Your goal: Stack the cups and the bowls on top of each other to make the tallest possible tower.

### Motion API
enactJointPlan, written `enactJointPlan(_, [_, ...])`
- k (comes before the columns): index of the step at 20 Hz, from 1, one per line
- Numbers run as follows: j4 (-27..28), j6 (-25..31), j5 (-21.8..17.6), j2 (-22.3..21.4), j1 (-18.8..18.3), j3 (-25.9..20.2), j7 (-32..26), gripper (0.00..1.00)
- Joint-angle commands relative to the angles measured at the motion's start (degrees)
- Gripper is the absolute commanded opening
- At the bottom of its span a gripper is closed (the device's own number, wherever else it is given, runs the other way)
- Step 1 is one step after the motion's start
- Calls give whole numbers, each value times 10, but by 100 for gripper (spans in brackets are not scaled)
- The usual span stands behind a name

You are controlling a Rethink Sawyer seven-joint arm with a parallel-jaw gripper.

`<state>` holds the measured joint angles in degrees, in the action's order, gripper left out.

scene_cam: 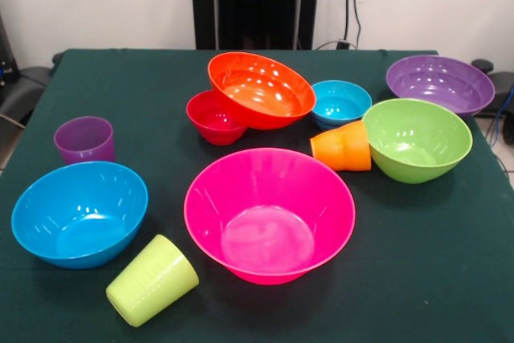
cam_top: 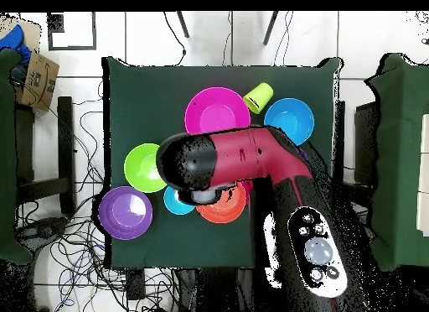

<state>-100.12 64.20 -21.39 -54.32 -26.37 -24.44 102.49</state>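
the lime green cup (scene_cam: 152,279) lies on its side at the near edge of the dark green table (scene_cam: 434,263), its open mouth turned toward the camera and to the left, just in front of the gap between the large blue bowl (scene_cam: 79,213) and the big pink bowl (scene_cam: 269,214); from above the same cup (cam_top: 258,96) shows between the pink bowl (cam_top: 216,107) and the blue bowl (cam_top: 289,119). both of those bowls stand upright and hold nothing. behind the blue bowl, the translucent purple cup (scene_cam: 84,140) stands upright on its own near the left side. the wide orange bowl (scene_cam: 261,90) is tilted, its left side propped on the rim of the small red bowl (scene_cam: 214,117), its opening facing the camera; this is the only place where one piece rests on another, and the pink bowl sits apart from the pair. just right of the orange bowl is the small light blue bowl (scene_cam: 340,103), upright. the ridged orange cup (scene_cam: 343,147) lies on its side in front of it, touching the lime green bowl (scene_cam: 416,139) at its right. the purple bowl (scene_cam: 440,83) stands behind the green one, near the far right corner. in the overhead view the red and black arm (cam_top: 243,162) reaches over the middle of the table, covering the red bowl and part of the orange one (cam_top: 224,208). the gripper is hidden under the arm's head there, but from the front its fingers can be seen to be apart.
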Motion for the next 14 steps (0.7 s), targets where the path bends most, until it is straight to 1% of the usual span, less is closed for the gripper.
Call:
enactJointPlan(1, [-108, -72, 1, -13, -4, 28, 38, 100])
enactJointPlan(14, [-131, -100, 7, -19, -9, 32, 32, 100])
